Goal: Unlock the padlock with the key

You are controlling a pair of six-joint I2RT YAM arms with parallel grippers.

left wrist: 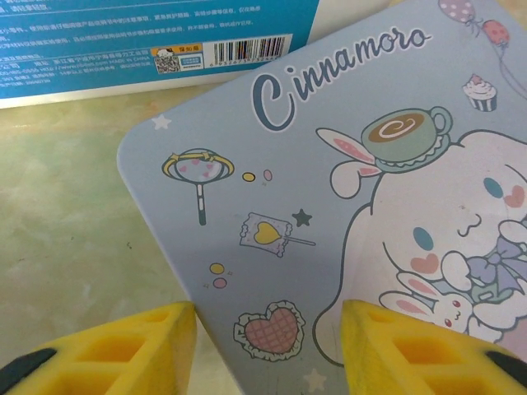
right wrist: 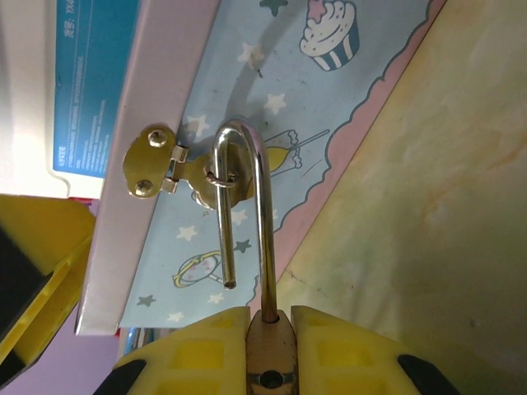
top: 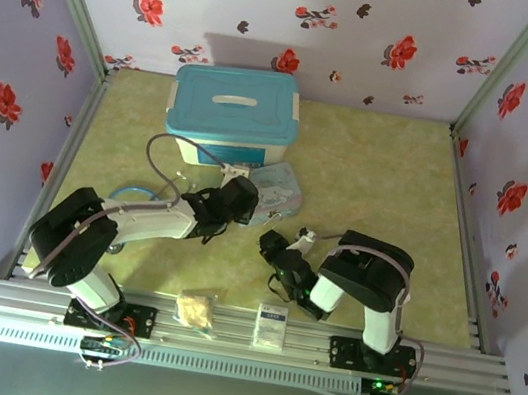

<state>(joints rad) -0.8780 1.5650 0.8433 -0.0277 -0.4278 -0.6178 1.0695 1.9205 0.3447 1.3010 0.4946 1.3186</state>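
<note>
My right gripper [right wrist: 270,327] is shut on the brass body of the padlock [right wrist: 270,350], low in the right wrist view. Its silver shackle [right wrist: 265,239] stands open, with the free end [right wrist: 229,282] out of the body. The shackle hooks through the wire loop of a brass hasp [right wrist: 152,160] on the pale blue cartoon tin [right wrist: 247,74]. My left gripper [left wrist: 268,329] is open just above the tin's lid [left wrist: 329,189], with nothing between its yellow fingers [left wrist: 148,346]. From the top, both grippers [top: 233,199] [top: 275,250] flank the tin [top: 280,190]. The key is out of view.
A white storage box with a blue lid [top: 233,111] stands right behind the tin. Blue stethoscope tubing [top: 132,196] lies by the left arm. A small bag [top: 194,310] and a white packet [top: 271,325] sit at the front rail. Floral walls enclose three sides.
</note>
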